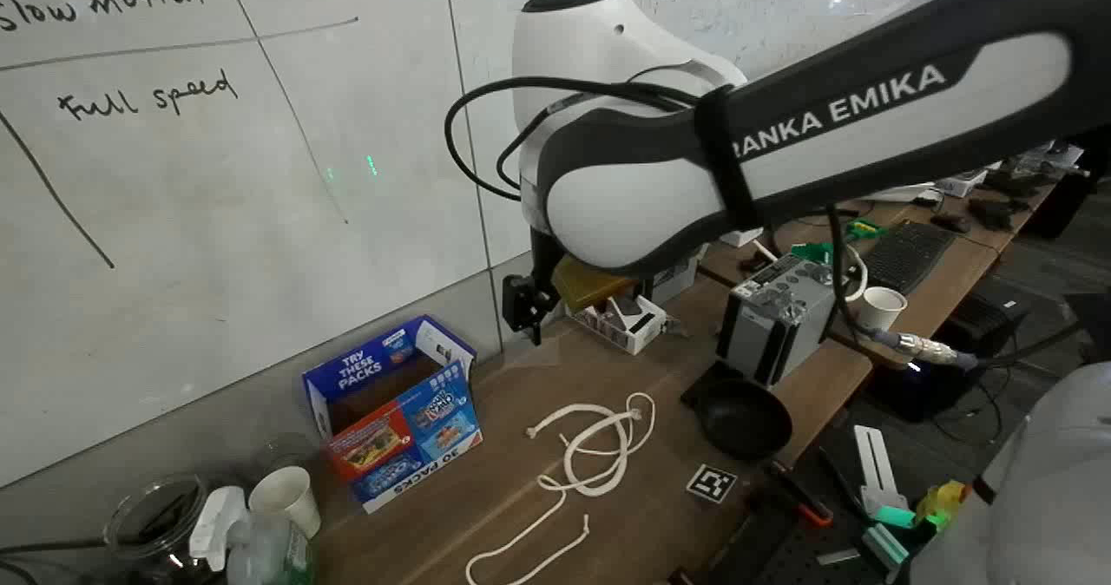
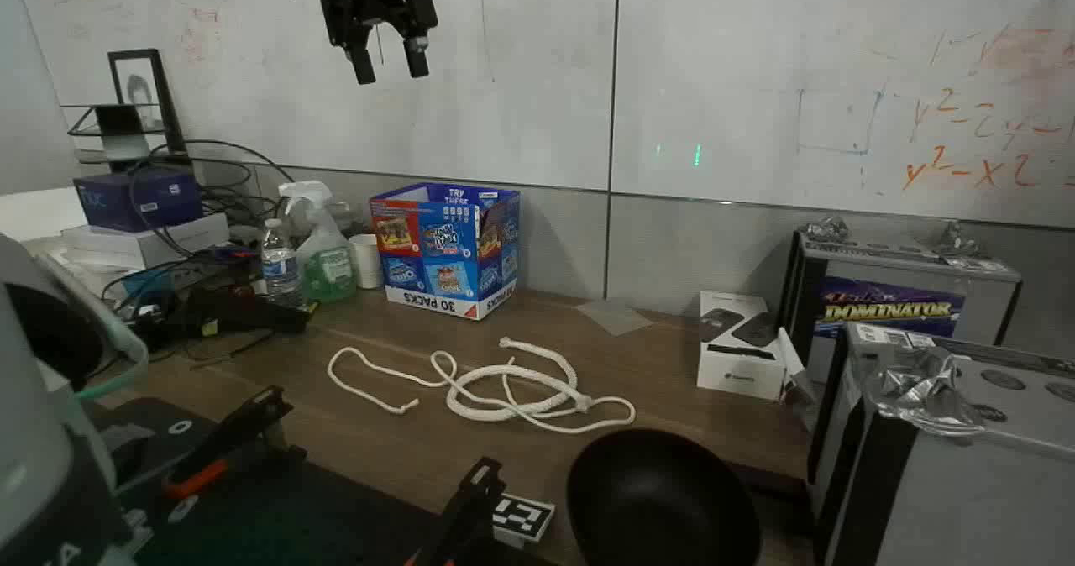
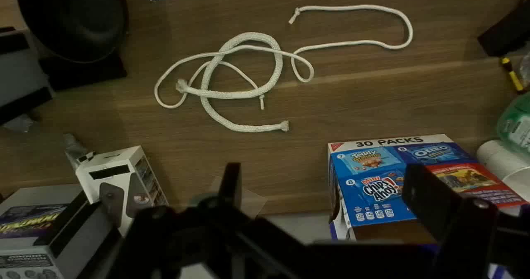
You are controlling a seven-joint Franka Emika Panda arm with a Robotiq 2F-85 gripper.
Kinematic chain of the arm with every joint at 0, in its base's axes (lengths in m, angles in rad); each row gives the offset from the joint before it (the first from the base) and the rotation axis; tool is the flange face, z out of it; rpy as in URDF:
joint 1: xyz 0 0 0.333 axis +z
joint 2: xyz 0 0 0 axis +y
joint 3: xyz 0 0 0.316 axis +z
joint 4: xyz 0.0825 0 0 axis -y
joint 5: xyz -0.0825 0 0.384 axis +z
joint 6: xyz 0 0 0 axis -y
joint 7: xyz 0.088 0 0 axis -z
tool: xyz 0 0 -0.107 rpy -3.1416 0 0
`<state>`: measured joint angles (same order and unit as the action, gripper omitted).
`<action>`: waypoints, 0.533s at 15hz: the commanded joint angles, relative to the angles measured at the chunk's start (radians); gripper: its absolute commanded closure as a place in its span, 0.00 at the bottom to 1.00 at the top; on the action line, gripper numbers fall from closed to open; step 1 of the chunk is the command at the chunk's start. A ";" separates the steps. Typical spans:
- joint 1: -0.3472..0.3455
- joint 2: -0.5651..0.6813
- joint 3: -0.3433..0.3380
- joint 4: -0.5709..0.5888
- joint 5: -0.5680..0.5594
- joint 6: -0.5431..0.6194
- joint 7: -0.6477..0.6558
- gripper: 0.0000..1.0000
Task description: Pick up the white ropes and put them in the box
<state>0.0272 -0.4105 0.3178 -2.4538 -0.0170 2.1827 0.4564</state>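
Two white ropes (image 3: 248,128), one thick and one thin, lie loosely looped and tangled on the wooden table. The thin rope (image 3: 356,43) trails off in a separate bend. Behind them, against the whiteboard wall, stands the blue box (image 1: 434,429) with red and white print, its top uncovered; both exterior views show it. High above the table hangs my gripper (image 2: 390,70), well clear of ropes and box. Its fingers are spread wide with nothing between them. In the wrist view, the gripper (image 3: 323,177) has its right finger covering part of the box.
A black pan (image 2: 663,499) and a marker card (image 1: 712,483) lie in front of the ropes. A small white box (image 2: 739,356) and grey equipment cases (image 1: 777,316) stand to one side. A paper cup (image 1: 286,498) and spray bottle (image 2: 323,255) stand near the blue box.
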 commanded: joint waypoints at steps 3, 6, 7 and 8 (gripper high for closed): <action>0.023 0.001 -0.021 0.017 -0.011 -0.002 0.008 0.00; 0.023 0.001 -0.021 0.019 -0.011 -0.002 0.008 0.00; 0.021 0.006 -0.025 0.013 -0.012 0.001 0.005 0.00; 0.018 0.015 -0.033 0.002 -0.013 0.010 -0.001 0.00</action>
<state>0.0294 -0.4096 0.3133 -2.4423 -0.0181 2.1819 0.4564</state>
